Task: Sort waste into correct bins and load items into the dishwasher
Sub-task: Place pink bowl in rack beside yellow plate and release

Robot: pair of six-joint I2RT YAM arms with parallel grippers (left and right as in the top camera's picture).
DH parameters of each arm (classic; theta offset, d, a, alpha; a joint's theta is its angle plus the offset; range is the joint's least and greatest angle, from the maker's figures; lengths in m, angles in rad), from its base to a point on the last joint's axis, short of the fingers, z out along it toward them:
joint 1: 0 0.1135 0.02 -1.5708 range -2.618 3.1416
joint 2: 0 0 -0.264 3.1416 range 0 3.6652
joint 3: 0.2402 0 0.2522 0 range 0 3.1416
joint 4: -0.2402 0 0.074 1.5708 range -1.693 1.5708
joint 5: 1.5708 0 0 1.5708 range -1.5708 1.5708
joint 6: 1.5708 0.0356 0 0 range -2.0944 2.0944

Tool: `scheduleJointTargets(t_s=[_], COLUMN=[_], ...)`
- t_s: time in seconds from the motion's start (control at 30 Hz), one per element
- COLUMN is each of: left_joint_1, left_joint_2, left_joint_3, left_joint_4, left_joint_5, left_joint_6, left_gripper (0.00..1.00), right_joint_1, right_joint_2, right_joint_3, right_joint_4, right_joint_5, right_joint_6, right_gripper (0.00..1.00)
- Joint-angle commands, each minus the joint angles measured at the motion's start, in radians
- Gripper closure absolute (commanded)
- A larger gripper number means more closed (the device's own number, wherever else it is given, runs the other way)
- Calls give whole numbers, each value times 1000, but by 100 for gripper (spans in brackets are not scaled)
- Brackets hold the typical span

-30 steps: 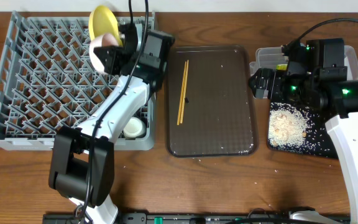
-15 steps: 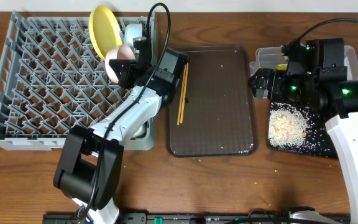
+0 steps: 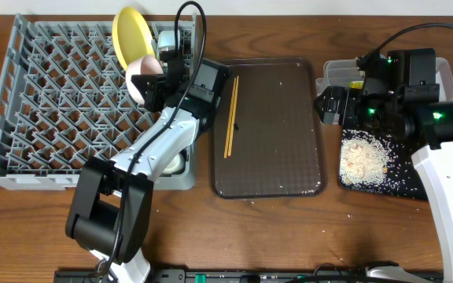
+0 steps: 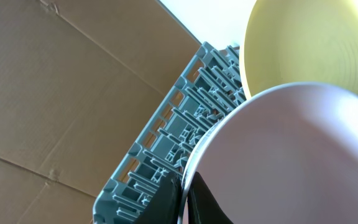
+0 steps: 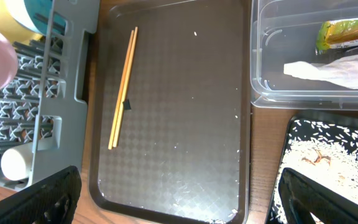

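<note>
My left gripper (image 3: 157,81) is shut on the rim of the white bowl (image 3: 141,73) and holds it tilted over the far right part of the grey dish rack (image 3: 53,102). In the left wrist view the jaws (image 4: 188,194) pinch the bowl's edge (image 4: 291,155), with the yellow plate (image 4: 309,43) just behind. The plate (image 3: 130,35) stands upright in the rack, the light blue bowl (image 3: 167,38) beside it. A small pale cup (image 3: 171,163) sits in the rack's near right corner. The chopsticks (image 3: 230,116) lie on the brown tray. My right gripper (image 5: 185,205) is open and empty.
The dark brown serving tray (image 3: 281,157) lies in the middle. The clear tub (image 5: 291,87) holds the snack wrapper (image 5: 347,32) and crumpled paper (image 5: 334,70). The black tray (image 3: 415,189) holds rice scraps (image 3: 364,159). A few grains lie on the brown tray nearby.
My left arm carried the white bowl to the right over the rack, then shifted slightly back left. The right arm has not moved.
</note>
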Motion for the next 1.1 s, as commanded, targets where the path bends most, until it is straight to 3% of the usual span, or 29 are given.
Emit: scheduleJointTargets(t_s=[0.0, 0.6, 0.73, 1.07], left_joint_1=[4, 33, 31, 18], left_joint_2=[10, 50, 50, 50], left_joint_3=[-5, -5, -5, -5], left_joint_4=[9, -3, -1, -51], left_joint_5=[-6, -45, -124, -21], left_joint_6=[-35, -20, -9, -2], left_gripper=[93, 93, 94, 92], right_joint_1=[-5, -5, -5, -5], right_joint_2=[1, 1, 1, 1], right_joint_3=[5, 5, 5, 5], right_joint_4=[-1, -1, -1, -1], right_joint_5=[3, 3, 3, 3], right_joint_6=[-10, -10, -10, -10], right_gripper=[1, 1, 1, 1])
